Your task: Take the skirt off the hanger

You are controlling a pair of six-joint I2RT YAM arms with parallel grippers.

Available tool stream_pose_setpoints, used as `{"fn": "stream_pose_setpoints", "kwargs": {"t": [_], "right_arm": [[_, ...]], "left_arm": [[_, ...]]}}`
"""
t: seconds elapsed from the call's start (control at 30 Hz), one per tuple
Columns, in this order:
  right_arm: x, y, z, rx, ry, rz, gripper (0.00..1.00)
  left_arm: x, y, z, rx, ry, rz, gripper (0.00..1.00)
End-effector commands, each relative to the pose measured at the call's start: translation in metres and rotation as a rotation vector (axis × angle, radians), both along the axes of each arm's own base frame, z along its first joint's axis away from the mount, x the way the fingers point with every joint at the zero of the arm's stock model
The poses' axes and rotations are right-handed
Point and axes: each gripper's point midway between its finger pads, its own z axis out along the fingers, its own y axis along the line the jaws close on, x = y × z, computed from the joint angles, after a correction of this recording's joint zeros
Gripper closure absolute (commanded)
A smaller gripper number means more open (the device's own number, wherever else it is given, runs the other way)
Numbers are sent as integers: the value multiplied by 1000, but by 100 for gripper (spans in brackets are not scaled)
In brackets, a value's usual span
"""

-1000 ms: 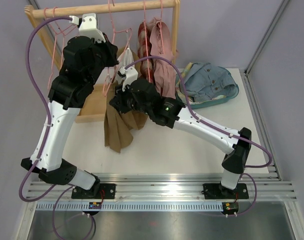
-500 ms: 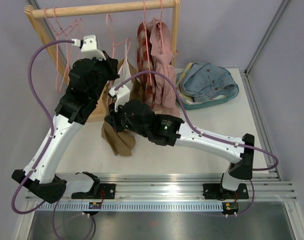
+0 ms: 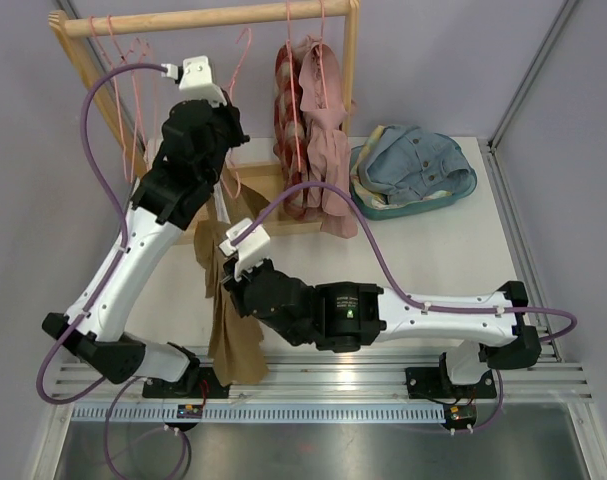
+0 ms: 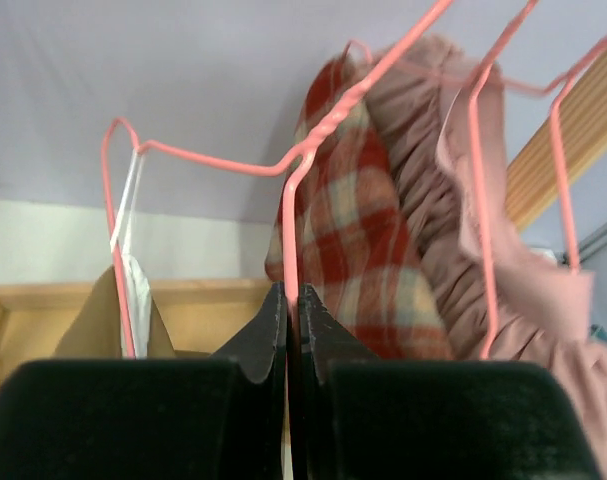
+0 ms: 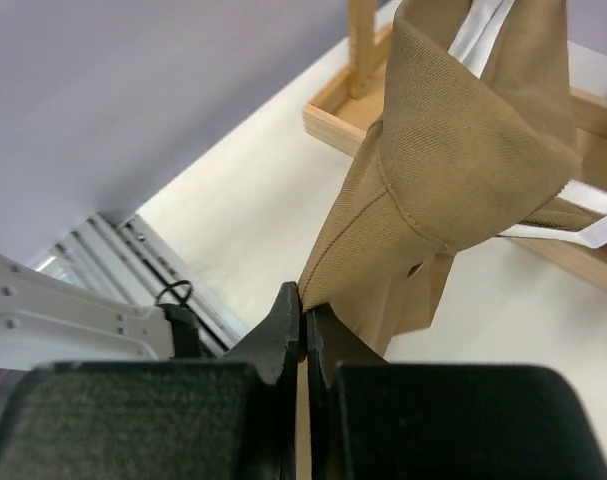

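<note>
Tan twill sat in the right gripper point(image 5: 303, 305): its jaws were pressed together on a stitched edge of the skirt point(image 5: 453, 150), with no gap between them. The left gripper point(image 4: 291, 300) was closed too, its jaws pinching the thin wire of a pink hanger point(image 4: 287, 230) below the twisted neck. The skirt hung as a long limp strip in front of the wooden rack point(image 3: 213, 18), from beside the left arm down toward the near edge of the tabletop point(image 3: 423, 270).

I judged it light and soft, a cloth that would fold and slide rather than keep a shape. A pinch on the doubled, stitched edge looked surer than one on a single layer. The white loops point(image 5: 583, 225) seemed the part likeliest to snag on the wire.

Both wrist views showed those loops drawn out from the folded cloth. Only the left wrist view showed the grip on the wire, with a plaid garment point(image 4: 363, 220) and a pink one point(image 4: 463, 260) behind it. The overhead view alone gave the skirt's whole length. Whether it was free of the hanger I could not tell from any of them.
</note>
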Motion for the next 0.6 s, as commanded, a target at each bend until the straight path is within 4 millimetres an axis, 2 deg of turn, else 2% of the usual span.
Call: {"fn": "stream_pose_setpoints", "kwargs": {"t": [0.0, 0.1, 0.2, 0.23, 0.27, 0.3, 0.33, 0.37, 0.4, 0.43, 0.47, 0.5, 0.53, 0.57], "right_arm": [[-58, -5, 14, 121, 87, 127, 100], [-41, -15, 0, 93, 36, 43, 100], [-26, -18, -3, 70, 18, 6, 100], [-13, -20, -3, 64, 16, -18, 100], [-6, -21, 0, 71, 16, -28, 100], [0, -21, 2, 71, 11, -22, 100], [23, -25, 7, 86, 4, -59, 100], [34, -28, 12, 93, -3, -73, 100], [46, -29, 16, 91, -15, -67, 100], [72, -37, 21, 91, -29, -111, 100], [87, -39, 32, 85, -60, -130, 100], [97, -38, 37, 84, -70, -125, 100], [109, -40, 39, 71, -80, -132, 100], [136, -44, 48, 72, -95, -171, 100]], "left_arm": [[5, 18, 83, 19, -203, 42, 100], [-23, 20, 103, 13, -195, -29, 100], [-62, 27, 112, -2, -195, -97, 100], [-71, 28, 109, -19, -182, -114, 100], [-83, 21, 97, -12, -139, -181, 100], [-103, 22, 88, -16, -124, -222, 100], [-111, 18, 73, -25, -89, -263, 100], [-126, 12, 58, -25, -51, -327, 100], [-140, 14, 32, -23, -1, -356, 100], [-151, 13, 18, -42, 32, -381, 100], [-166, 8, -1, -47, 92, -434, 100], [-180, 11, -32, -49, 147, -451, 100], [-190, 10, -48, -84, 190, -468, 100], [-200, 5, -69, -101, 240, -505, 100]]}}
